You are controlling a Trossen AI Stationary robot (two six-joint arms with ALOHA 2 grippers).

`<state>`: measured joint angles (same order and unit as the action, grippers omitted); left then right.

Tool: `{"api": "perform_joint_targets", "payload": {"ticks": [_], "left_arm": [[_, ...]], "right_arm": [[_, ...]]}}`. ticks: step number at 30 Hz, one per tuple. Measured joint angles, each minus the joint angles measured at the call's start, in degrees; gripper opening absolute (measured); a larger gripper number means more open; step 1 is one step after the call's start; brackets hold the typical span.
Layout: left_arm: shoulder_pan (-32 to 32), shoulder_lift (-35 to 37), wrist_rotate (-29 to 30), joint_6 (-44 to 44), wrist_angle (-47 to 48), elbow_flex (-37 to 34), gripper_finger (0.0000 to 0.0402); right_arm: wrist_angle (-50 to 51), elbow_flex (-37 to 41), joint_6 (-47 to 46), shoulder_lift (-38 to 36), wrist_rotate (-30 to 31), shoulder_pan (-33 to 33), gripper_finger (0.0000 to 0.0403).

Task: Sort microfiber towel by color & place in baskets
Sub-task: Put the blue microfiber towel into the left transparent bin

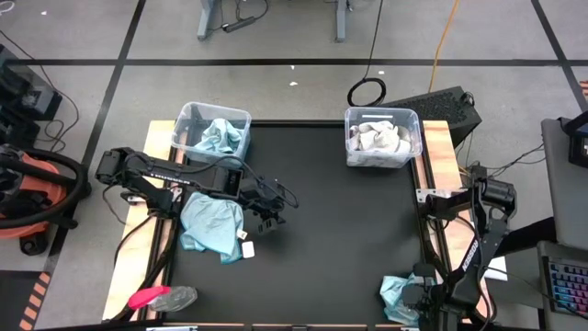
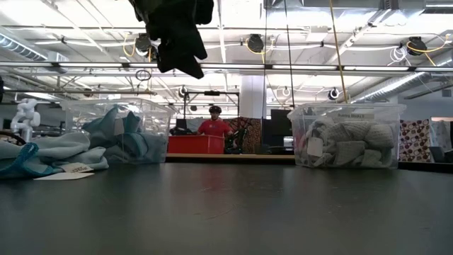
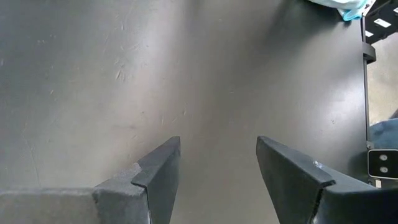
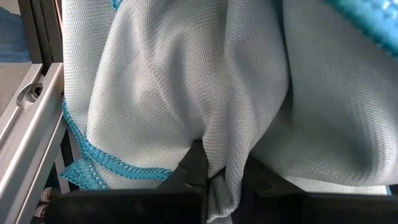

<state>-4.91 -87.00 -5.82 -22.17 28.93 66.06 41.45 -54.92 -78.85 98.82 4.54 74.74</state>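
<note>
Teal-edged pale blue microfiber towel (image 4: 186, 93) at the desk's (image 1: 340, 230) near right corner is pinched in the right pincer (image 4: 214, 177) (fingers pressed on a fold), while the left pincer (image 3: 217, 168) hangs spread above bare desk beside another light teal towel (image 1: 211, 225) lying near the left edge.

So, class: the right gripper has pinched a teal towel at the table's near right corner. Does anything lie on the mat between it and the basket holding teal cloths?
Nothing visible does. From the pale teal microfiber towel in the right gripper, the dark mat lies bare diagonally towards the clear plastic basket at the far left; the left gripper hovers near that line.
</note>
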Motion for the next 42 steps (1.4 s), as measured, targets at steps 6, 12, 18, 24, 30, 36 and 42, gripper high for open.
{"api": "perform_joint_targets", "payload": {"ticks": [6, 12, 18, 24, 30, 36, 42], "left_arm": [[0.0, 0.0, 0.01, -0.02, -1.72, 0.0, 0.0216], [0.0, 0.0, -0.89, -0.04, -3.15, 0.0, 0.0216], [0.0, 0.0, -1.03, 0.37, -3.14, 0.0, 0.0216], [0.02, 0.0, -0.99, 1.79, -3.55, 0.0, 0.0216], [0.06, 0.0, -0.97, 2.1, -5.87, 0.0, 0.0216], [0.05, 0.0, -0.1, 3.47, -7.82, 0.0, 0.0216], [0.15, 0.0, 0.28, 4.78, -7.92, 0.0, 0.0216]], "right_arm": [[2.03, 0.09, 0.34, -1.34, 0.57, -0.11, 0.0017], [3.78, 0.24, 0.66, -2.17, 1.53, -0.78, 0.0016], [6.64, 0.26, 2.28, -4.26, 4.89, -3.49, 0.0015], [9.76, 0.24, 7.44, -6.32, 8.84, -7.97, 0.0015], [10.11, 0.21, 13.84, -8.43, 12.5, -13.15, 0.0015], [11.66, 0.13, 20.51, -9.56, 15.21, -18.35, 0.0015], [11.52, 0.11, 27.98, -9.56, 16.64, -23.21, 0.0015]]}}
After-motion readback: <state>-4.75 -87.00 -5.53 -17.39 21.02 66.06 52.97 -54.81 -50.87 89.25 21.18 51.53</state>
